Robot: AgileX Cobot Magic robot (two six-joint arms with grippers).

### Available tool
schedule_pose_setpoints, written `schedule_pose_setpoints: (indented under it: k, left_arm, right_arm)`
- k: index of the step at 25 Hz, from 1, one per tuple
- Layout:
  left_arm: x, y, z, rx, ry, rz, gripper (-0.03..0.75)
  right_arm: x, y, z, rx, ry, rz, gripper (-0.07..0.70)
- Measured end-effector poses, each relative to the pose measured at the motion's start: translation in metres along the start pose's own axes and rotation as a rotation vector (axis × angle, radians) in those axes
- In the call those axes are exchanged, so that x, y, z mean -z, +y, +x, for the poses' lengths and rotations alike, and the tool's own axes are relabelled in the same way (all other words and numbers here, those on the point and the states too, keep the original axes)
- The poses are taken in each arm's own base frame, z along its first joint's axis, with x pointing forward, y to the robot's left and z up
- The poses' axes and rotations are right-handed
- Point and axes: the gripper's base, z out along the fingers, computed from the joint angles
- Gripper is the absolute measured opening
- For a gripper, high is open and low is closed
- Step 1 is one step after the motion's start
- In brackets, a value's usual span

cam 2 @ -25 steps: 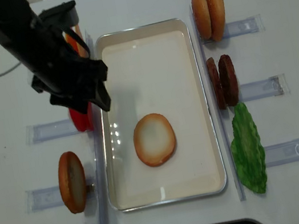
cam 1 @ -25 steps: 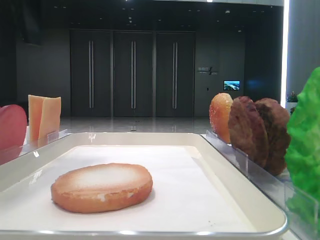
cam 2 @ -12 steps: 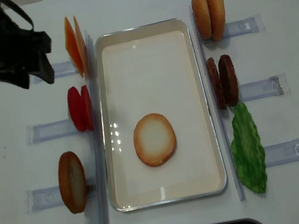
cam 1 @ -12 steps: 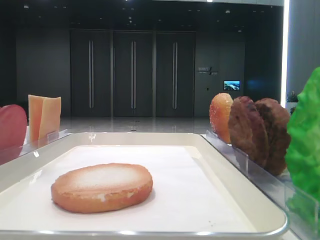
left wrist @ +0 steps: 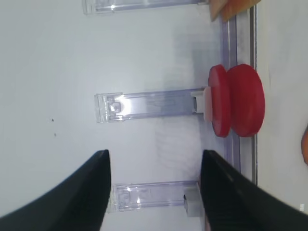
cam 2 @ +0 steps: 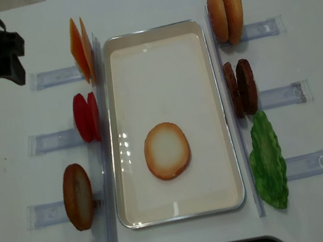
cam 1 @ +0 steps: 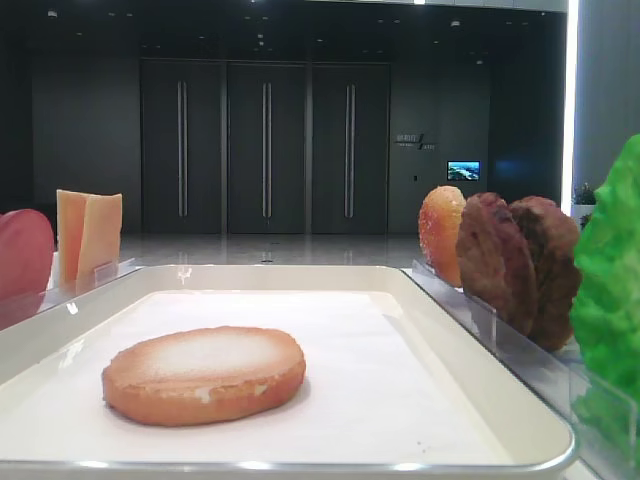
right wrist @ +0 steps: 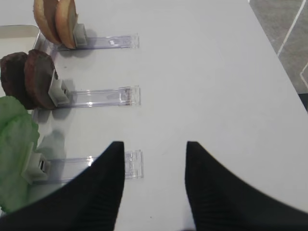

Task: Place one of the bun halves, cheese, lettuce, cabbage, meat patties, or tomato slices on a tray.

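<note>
Judging from the high exterior view, one of the bun halves (cam 1: 204, 374) already lies flat, pale face up, on the liner of the tray (cam 1: 470, 380), with no gripper anywhere near it; finishing this step well means keeping the arm clear so the bun is not nudged. In the right wrist view, the right gripper (right wrist: 154, 185) hovers with its jaws spread and empty above the bare white table (right wrist: 202, 82), just right of the lettuce (right wrist: 14, 149) and below the meat patties (right wrist: 29, 79), well apart from the tray. From the left wrist view, the left gripper (left wrist: 154, 192) is likewise spread wide and holds nothing, near the tomato slices (left wrist: 238, 107) standing in their clear holder (left wrist: 144, 106). In the overhead exterior view, the left gripper sits at the far upper left, left of the cheese (cam 2: 80, 50), well away from the bun lying in the tray's lower middle.
</note>
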Motion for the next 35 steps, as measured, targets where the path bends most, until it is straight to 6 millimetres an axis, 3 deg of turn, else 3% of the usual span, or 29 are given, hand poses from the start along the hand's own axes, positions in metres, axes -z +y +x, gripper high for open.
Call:
schedule_pose_setpoints:
  k: [4, 7, 17, 24, 30, 35]
  left_arm:
    - [0.021, 0.003, 0.012, -0.017, -0.061, 0.003, 0.454]
    - [0.034, 0.005, 0.036, -0.017, -0.090, 0.006, 0.454]
    - [0.063, 0.015, 0.158, 0.001, -0.238, 0.024, 0.454]
    - [0.060, 0.019, 0.232, 0.016, -0.426, 0.034, 0.454]
    - [0.044, 0.019, 0.259, 0.021, -0.598, 0.044, 0.454]
    - [0.026, 0.018, 0.270, 0.022, -0.631, 0.049, 0.454]
  right_arm:
    - [0.000, 0.000, 0.000, 0.000, 0.000, 0.000, 0.290]
    - [0.000, 0.000, 0.000, 0.000, 0.000, 0.000, 0.290]
    - [0.000, 0.000, 0.000, 0.000, 0.000, 0.000, 0.290]
    - [0.000, 0.000, 0.000, 0.000, 0.000, 0.000, 0.290]
    - [0.000, 0.000, 0.000, 0.000, 0.000, 0.000, 0.290]
    - [0.000, 0.000, 0.000, 0.000, 0.000, 0.000, 0.290]
